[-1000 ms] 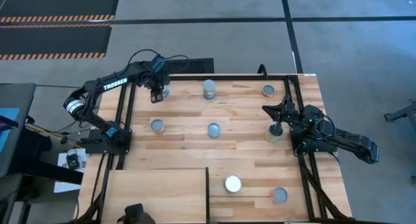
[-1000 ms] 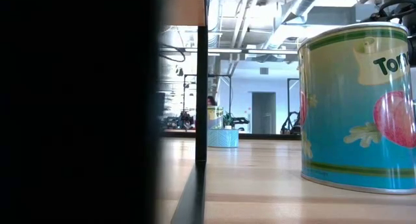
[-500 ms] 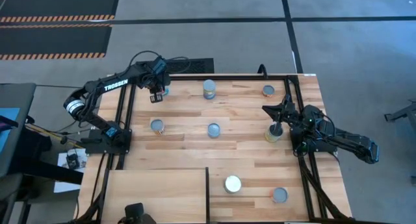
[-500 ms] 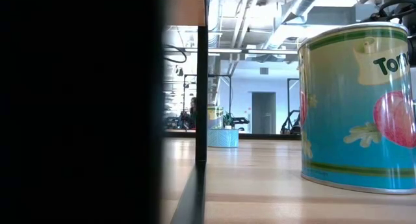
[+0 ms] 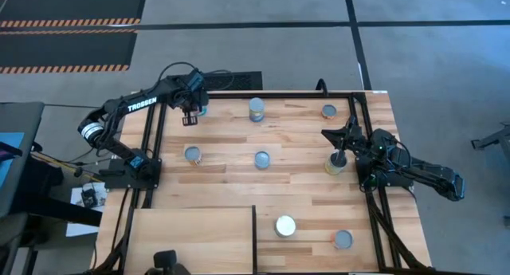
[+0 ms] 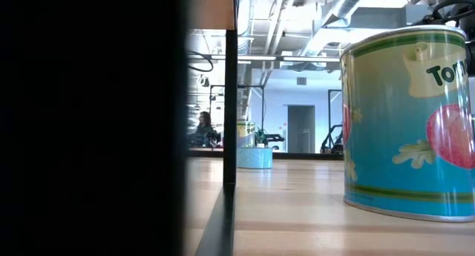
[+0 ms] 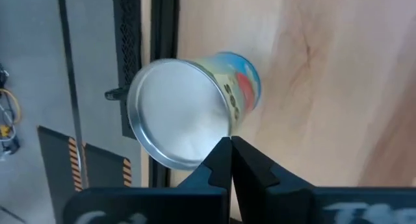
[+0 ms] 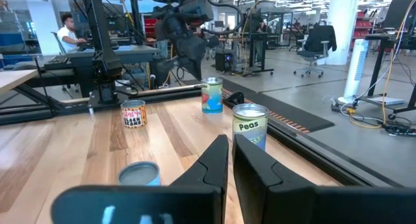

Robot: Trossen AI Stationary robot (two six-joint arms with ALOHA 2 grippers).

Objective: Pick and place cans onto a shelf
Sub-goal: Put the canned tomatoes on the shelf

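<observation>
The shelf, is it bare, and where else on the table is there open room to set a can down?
The shelf is entirely bare. Open wood also lies between the centre can and the white-topped can. It is tighter by the right gripper and at the left gripper.

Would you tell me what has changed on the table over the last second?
The left gripper has closed at the far-left can; its fingers now meet with nothing visibly between them, so the can is not gripped. In the room behind, a person moved towards the picture's left. The right gripper, the other cans and the shelf stayed as they were.
</observation>
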